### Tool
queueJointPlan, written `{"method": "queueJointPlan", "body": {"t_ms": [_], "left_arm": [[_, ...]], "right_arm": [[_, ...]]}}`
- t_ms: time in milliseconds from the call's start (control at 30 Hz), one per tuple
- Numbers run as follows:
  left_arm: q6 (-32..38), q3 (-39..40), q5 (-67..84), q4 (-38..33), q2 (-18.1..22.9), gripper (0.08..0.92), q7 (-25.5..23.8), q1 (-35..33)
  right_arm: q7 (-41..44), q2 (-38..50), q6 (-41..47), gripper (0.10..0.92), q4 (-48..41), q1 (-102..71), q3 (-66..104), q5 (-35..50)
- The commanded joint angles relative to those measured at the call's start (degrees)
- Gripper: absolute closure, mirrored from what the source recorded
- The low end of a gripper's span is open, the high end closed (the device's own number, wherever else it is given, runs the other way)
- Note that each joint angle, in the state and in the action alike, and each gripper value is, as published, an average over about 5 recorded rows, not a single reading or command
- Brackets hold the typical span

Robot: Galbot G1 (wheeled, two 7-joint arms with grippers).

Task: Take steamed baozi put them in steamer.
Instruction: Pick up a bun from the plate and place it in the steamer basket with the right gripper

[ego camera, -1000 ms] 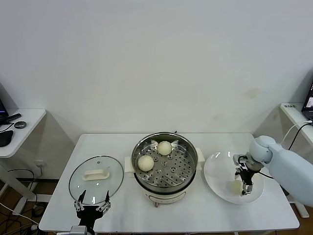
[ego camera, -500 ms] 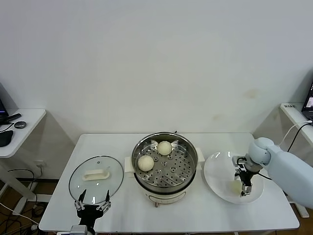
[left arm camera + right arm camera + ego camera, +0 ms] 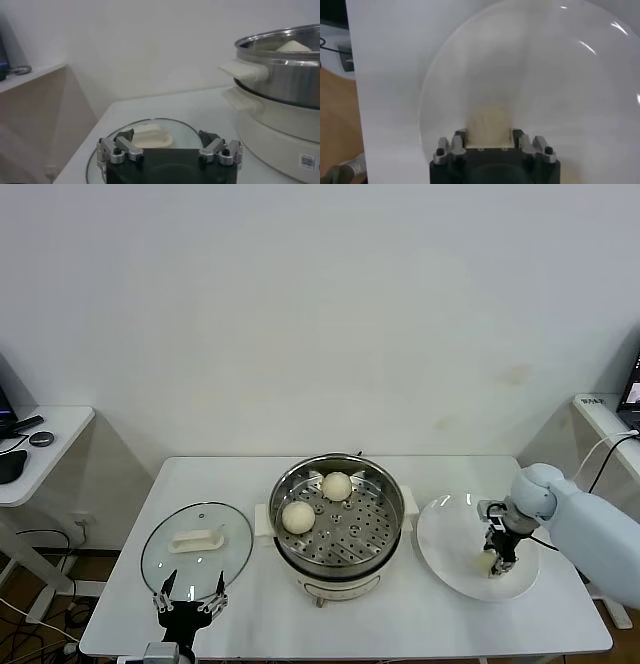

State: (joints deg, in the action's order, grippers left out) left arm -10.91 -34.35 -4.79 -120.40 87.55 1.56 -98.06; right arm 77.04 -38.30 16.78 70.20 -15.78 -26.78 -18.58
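Observation:
The steamer (image 3: 385,529) stands at the table's middle with two cream-white baozi on its perforated tray, one (image 3: 298,516) at the left and one (image 3: 337,485) at the back. A third baozi (image 3: 486,565) lies on the white plate (image 3: 445,539) to the right. My right gripper (image 3: 498,555) is down on the plate, closing on this baozi. In the right wrist view the baozi (image 3: 491,120) sits between the fingers of the right gripper (image 3: 490,136). A fourth baozi is partly in view there, right of the gripper. My left gripper (image 3: 187,599) is open and empty at the front left.
The round glass lid (image 3: 197,546) with a white handle lies flat left of the steamer, just beyond my left gripper (image 3: 167,137). The steamer's side (image 3: 285,70) shows in the left wrist view. A side desk stands at the far left.
My right gripper has lowered slightly onto the plate and its fingers are closing on the baozi. The left arm has not moved.

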Motion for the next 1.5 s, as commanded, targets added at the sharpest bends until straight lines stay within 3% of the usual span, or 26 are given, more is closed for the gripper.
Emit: {"method": "queueJointPlan", "body": {"t_ms": [33,267,467,533,733,833,1033,1200,1500], "left_arm": [[-0.05,0.09,-0.07,-0.24,0.21,0.177,-0.03,0.62],[1.11,0.14,-3.03,-0.97,1.81,0.177,0.86,1.61],[1.81,0.32,-2.94,-2.01,2.29,0.177,1.66,1.1],[1.96,0.28,-2.94,-2.26,2.4,0.177,1.89,1.03],[2.0,0.25,-2.95,-3.81,2.87,0.177,2.07,0.24],[2.03,0.12,-2.97,-4.47,3.08,0.177,2.15,-0.31],[2.2,0.19,-2.93,-5.7,3.43,0.177,2.48,-1.06],[2.36,0.82,-3.03,-6.2,3.87,0.177,2.83,-1.41],[2.42,1.0,-2.93,-6.78,3.91,0.177,2.95,-1.92]], "right_arm": [[0.66,-0.05,0.52,0.562,1.31,5.27,-0.36,3.3],[2.65,-4.65,2.66,0.575,2.84,29.08,-13.56,17.75],[4.94,-10.51,-1.52,0.572,2.5,43.74,-22.74,27.41],[5.46,-12.26,-7.79,0.572,1.83,46.19,-24.33,30.77],[3.78,-17.97,-37.41,0.574,-1.89,50.3,-30.14,39.0],[3.31,-18.99,-46.06,0.572,-0.06,50.82,-31.96,37.33],[3.37,-19.74,-55.58,0.569,9.4,48.31,-31.73,21.31],[2.09,-22.53,-63.07,0.567,12.49,44.66,-31.79,14.43],[1.61,-24.94,-64.18,0.567,16.52,39.63,-33.81,8.58]]}}
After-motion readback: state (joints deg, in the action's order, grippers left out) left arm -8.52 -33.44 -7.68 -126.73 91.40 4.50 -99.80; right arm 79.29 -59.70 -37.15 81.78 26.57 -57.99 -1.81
